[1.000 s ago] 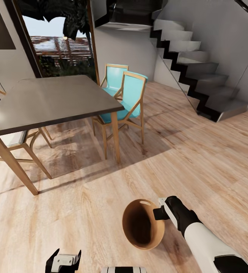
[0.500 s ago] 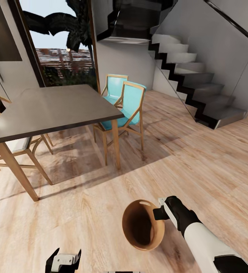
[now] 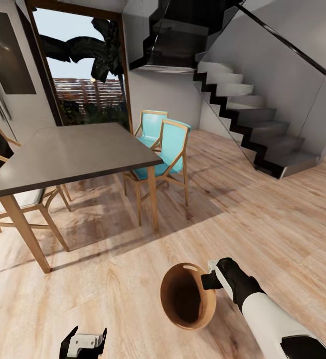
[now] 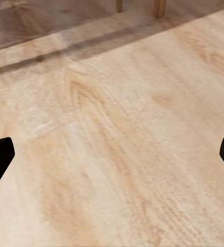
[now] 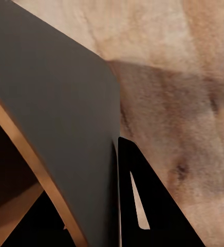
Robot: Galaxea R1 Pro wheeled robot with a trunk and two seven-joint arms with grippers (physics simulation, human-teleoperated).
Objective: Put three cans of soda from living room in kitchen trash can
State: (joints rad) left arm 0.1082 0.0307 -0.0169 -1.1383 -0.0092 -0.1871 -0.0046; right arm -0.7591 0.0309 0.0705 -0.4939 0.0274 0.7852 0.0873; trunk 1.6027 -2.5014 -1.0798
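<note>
Head view tilted up — bin [image 3: 188,295] apparently unmoved.

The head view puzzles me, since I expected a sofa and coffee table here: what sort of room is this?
Most likely a dining area, not a living room: a grey table with turquoise chairs pulled up to it, beside a dark staircase. The right gripper carries a brown bin over the light wood floor.

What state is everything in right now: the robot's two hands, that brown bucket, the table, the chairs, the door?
Right gripper: jaws shut on the bin's rim.
Brown bin: held off the floor, roughly upright, mouth toward the camera, nothing visible inside.
Left gripper: jaws open, holding nothing, over bare floor.
Grey table: upright.
Turquoise chairs: upright, tucked at the table's edge.
Glass door: cannot tell whether open or shut.
</note>
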